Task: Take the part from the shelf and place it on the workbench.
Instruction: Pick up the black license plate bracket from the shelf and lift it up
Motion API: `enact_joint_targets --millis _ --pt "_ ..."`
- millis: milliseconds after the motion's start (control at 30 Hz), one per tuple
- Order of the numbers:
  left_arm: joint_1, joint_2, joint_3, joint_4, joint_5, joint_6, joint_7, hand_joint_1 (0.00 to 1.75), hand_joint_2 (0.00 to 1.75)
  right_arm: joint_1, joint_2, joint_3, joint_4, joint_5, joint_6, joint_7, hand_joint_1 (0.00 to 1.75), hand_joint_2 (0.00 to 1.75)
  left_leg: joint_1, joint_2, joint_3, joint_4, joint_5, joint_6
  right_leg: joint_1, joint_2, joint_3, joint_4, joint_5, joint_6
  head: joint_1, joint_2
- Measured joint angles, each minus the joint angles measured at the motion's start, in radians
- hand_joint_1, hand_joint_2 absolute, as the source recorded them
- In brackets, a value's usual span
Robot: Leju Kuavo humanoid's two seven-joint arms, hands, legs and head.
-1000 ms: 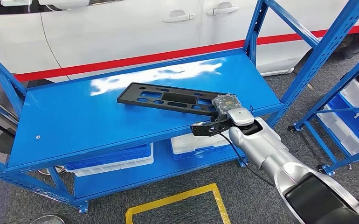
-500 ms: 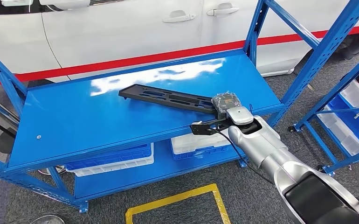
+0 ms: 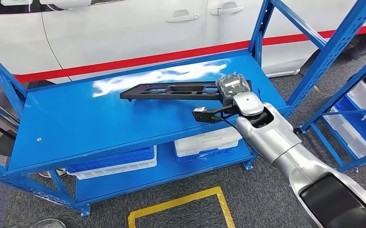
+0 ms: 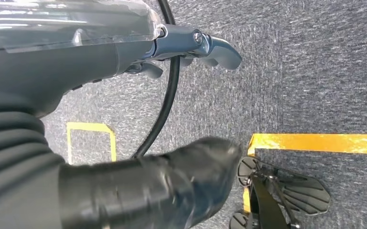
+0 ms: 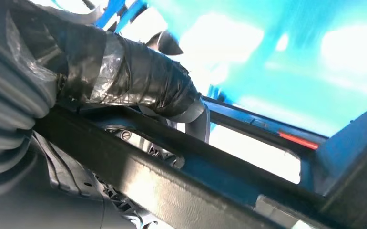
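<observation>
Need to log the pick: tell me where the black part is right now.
In the head view, the black part is over the blue shelf, gripped at its right end by the right hand, in front of the white car.

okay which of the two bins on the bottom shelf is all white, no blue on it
The white bin, on the lower shelf almost under the right hand. The other bin, further along to its left, is blue with a white edge.

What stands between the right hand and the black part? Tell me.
Nothing visible. The right hand already grips one end of the black part, lifting it above the blue shelf; the right wrist view shows the thumb wrapped over its edge.
</observation>
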State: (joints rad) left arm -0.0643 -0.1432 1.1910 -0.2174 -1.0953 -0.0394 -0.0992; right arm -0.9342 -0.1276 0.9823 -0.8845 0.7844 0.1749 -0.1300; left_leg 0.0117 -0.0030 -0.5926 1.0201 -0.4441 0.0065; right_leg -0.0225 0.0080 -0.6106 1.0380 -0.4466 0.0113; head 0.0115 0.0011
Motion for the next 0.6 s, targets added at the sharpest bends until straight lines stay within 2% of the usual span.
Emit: enact_joint_targets --millis 233,600 --pt "0.002 -0.003 0.008 0.0 -0.012 0.002 -0.007 0.0 1.75 -0.026 -0.075 -0.059 -0.25 0.025 0.015 0.033 1.75 1.75 0.0 -0.001 -0.002 0.0 0.0 0.0 0.0 0.0 -0.002 -0.001 0.0 0.0 0.0 0.0" --pt "0.002 -0.008 0.008 0.0 -0.031 0.0 -0.023 0.0 1.75 -0.01 -0.134 -0.098 -0.408 0.043 0.006 0.038 1.75 1.75 0.0 0.0 -0.003 0.001 -0.001 0.001 0.0 0.0 -0.002 -0.001 0.0 0.0 0.0 0.0"
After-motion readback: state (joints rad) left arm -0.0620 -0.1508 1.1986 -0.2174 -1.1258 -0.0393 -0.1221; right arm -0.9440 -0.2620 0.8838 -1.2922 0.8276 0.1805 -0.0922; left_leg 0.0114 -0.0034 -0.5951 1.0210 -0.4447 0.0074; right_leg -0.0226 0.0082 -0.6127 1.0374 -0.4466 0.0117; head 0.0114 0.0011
